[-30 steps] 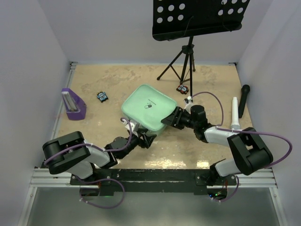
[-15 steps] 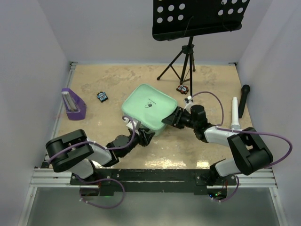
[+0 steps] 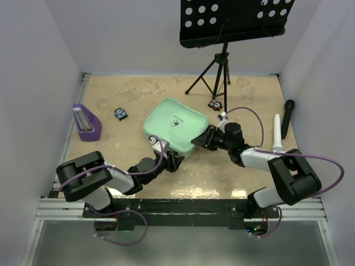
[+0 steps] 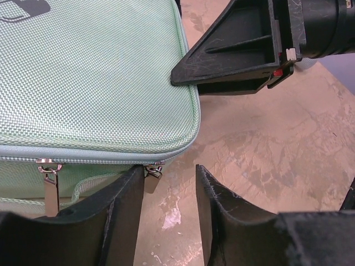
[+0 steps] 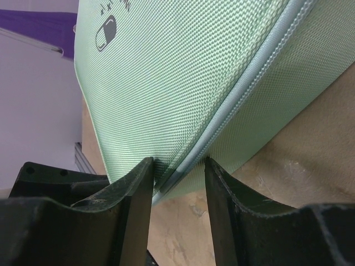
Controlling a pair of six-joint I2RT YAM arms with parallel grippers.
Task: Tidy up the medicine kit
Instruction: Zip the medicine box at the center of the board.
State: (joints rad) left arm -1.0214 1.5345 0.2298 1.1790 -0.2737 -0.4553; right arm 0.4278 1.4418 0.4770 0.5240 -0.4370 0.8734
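The medicine kit (image 3: 175,128), a mint-green soft case with a pill logo, lies zipped shut in the middle of the table. My left gripper (image 3: 176,160) is low at its near corner and open. In the left wrist view a metal zipper pull (image 4: 151,170) hangs against the inner face of the left finger, and bare table shows in the gap of the gripper (image 4: 169,183). A second pull (image 4: 51,185) hangs further left. My right gripper (image 3: 201,138) is at the kit's right corner. In the right wrist view its fingers (image 5: 178,166) press the lid and side wall of the kit (image 5: 183,72), with the zipper seam between them.
A purple stand (image 3: 86,123) sits at the left, with a small blue item (image 3: 121,113) beside it. A black music stand's tripod (image 3: 216,72) and a small red-black item (image 3: 215,104) are behind the kit. A white tube (image 3: 277,133) and a black microphone (image 3: 288,117) lie at the right.
Both grippers have narrowed their jaws. The left gripper has crept forward to the kit's near corner. The right gripper has closed onto the right corner, staying in place.
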